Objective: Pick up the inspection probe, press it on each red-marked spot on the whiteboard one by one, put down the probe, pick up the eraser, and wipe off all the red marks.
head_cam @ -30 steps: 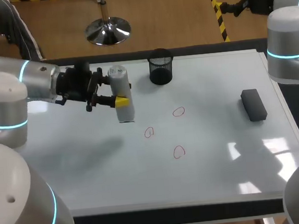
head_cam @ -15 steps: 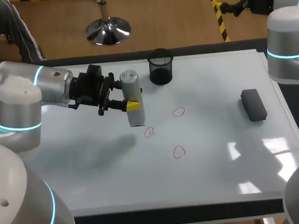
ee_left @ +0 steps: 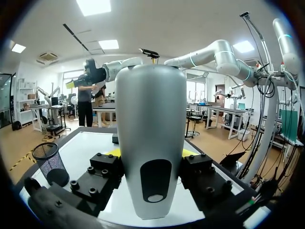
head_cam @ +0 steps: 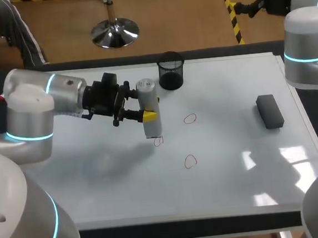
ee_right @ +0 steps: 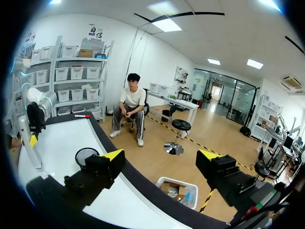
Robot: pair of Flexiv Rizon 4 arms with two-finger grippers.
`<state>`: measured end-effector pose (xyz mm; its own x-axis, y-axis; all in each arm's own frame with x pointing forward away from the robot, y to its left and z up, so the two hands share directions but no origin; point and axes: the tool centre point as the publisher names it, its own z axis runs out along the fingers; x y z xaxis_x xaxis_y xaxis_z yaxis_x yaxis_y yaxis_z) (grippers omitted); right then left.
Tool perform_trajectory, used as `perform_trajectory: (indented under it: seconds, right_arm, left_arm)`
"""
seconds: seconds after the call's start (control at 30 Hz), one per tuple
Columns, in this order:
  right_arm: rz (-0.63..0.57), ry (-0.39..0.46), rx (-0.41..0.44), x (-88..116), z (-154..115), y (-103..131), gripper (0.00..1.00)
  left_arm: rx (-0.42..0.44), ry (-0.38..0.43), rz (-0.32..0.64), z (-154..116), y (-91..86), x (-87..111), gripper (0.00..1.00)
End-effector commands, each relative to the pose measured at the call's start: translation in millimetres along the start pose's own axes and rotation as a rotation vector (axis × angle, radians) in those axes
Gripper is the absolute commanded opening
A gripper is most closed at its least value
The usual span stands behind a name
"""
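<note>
The left jaws are clamped on the probe (head_cam: 149, 110), holding it upright with its tip down at the nearest red mark (head_cam: 158, 141), apparently to press there, while the right jaws gape empty, the eraser (head_cam: 270, 111) lying untouched on the whiteboard (head_cam: 237, 184).

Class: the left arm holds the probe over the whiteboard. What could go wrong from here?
The probe, in the left gripper, hangs at the edge of the nearest red mark, so it might press off-centre. Sliding on contact could smear that mark. The mesh cup stands close behind; a swing might knock it.
</note>
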<state>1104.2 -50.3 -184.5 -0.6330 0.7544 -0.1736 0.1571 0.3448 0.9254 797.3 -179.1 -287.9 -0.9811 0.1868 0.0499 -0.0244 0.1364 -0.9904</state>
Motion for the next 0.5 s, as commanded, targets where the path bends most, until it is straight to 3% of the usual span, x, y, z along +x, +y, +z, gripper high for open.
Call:
perform_trajectory:
  seconds: [0.03, 0.5]
  right_arm:
    - [0.0, 0.0, 0.0, 0.0, 0.0, 0.0, 1.0]
    - [0.0, 0.0, 0.0, 0.0, 0.0, 0.0, 1.0]
  left_arm:
    - [0.003, -0.001, -0.002, 4.7, 5.8, 0.4, 0.0]
    - [-0.026, 0.027, -0.035, 12.7, 24.9, 4.7, 0.0]
